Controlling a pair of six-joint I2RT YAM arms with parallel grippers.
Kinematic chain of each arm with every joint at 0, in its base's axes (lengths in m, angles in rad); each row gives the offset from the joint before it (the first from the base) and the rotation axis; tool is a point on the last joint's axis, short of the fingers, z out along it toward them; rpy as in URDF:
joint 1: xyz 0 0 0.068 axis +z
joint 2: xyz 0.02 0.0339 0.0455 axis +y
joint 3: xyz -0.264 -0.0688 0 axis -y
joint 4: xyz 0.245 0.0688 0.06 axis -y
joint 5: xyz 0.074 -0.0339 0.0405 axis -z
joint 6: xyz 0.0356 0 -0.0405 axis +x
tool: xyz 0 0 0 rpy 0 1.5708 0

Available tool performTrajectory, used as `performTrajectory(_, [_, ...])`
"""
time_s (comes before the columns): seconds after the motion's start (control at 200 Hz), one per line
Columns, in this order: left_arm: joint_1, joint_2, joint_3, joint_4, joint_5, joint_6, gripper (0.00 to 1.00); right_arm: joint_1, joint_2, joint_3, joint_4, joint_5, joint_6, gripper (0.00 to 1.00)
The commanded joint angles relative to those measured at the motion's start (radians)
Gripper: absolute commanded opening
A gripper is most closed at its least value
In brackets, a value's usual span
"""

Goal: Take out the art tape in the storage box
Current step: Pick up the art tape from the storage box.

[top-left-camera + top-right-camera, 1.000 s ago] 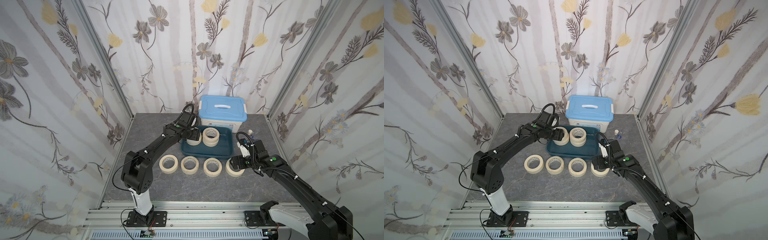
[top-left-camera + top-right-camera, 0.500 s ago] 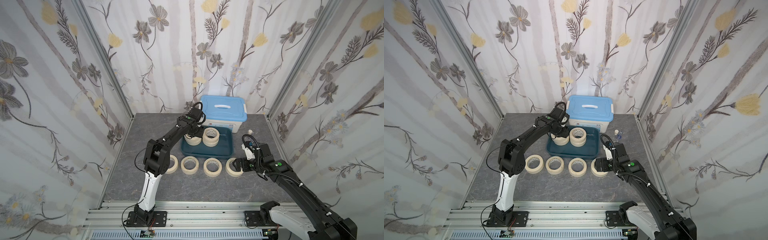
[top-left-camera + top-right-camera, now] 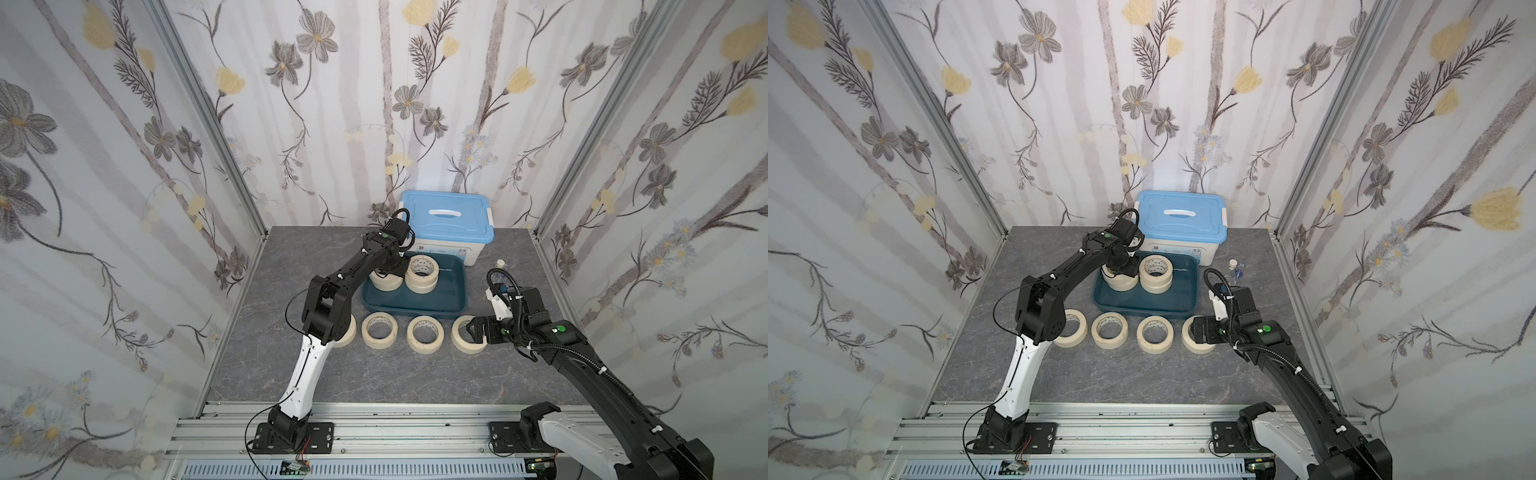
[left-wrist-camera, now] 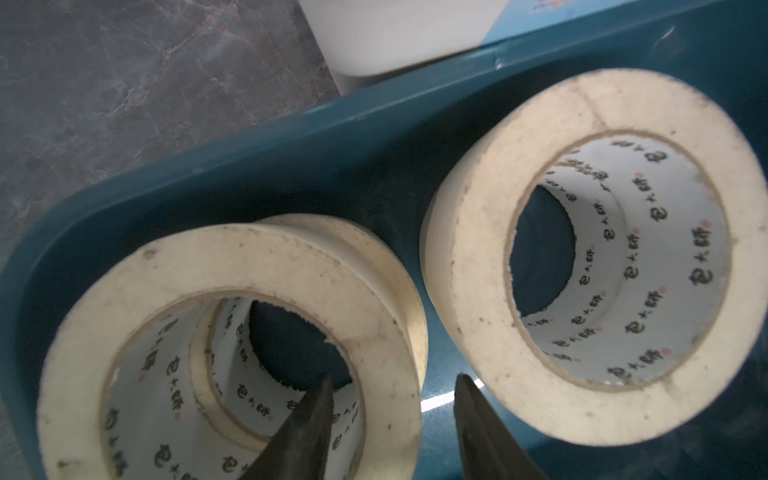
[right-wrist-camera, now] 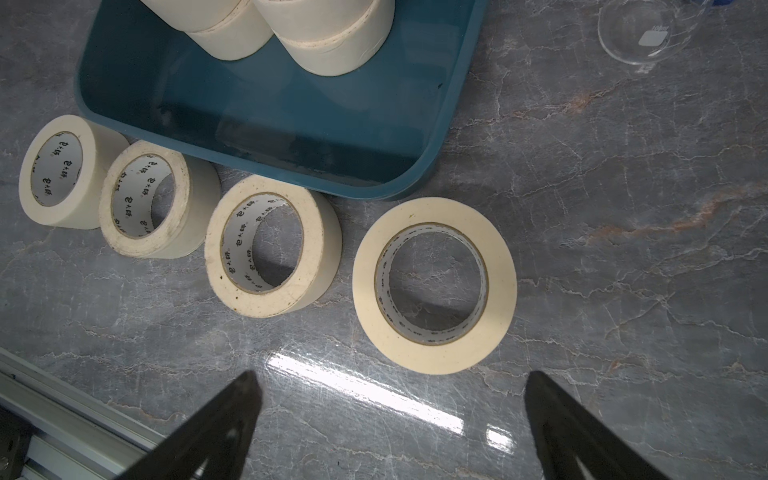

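Four tape rolls point(image 3: 422, 272) sit stacked in the blue tray point(image 3: 440, 291). My left gripper point(image 4: 395, 386) sets narrow, unclamped fingers point(image 4: 307, 436) astride the wall of one top roll point(image 4: 249, 266); an off-centre pinch could drag the roll beneath point(image 4: 365, 243). Right gripper point(image 5: 392, 382) gapes, empty.

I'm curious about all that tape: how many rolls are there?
8. Four rolls lie in a row on the table beside the tray, one partly behind an arm; four sit in the tray, two stacks of two.
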Motion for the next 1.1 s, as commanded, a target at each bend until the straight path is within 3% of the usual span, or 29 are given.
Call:
performTrajectory(0.0, [0.000, 0.029, 0.039, -0.040, -0.018, 0.026, 0.48, -0.003, 0.002, 0.000, -0.013, -0.015, 0.008, 1.00])
performTrajectory(0.41, [0.001, 0.058, 0.081, -0.060, -0.017, 0.031, 0.30, -0.012, 0.005, -0.001, -0.014, -0.013, 0.010, 1.00])
performTrajectory(0.569, [0.000, 0.048, 0.081, -0.056, -0.010, 0.034, 0.17, -0.014, 0.006, -0.003, -0.013, -0.013, 0.011, 1.00])
performTrajectory(1.094, [-0.008, -0.063, 0.038, -0.042, 0.001, 0.010, 0.10, -0.016, -0.001, -0.011, -0.015, -0.013, 0.019, 1.00])
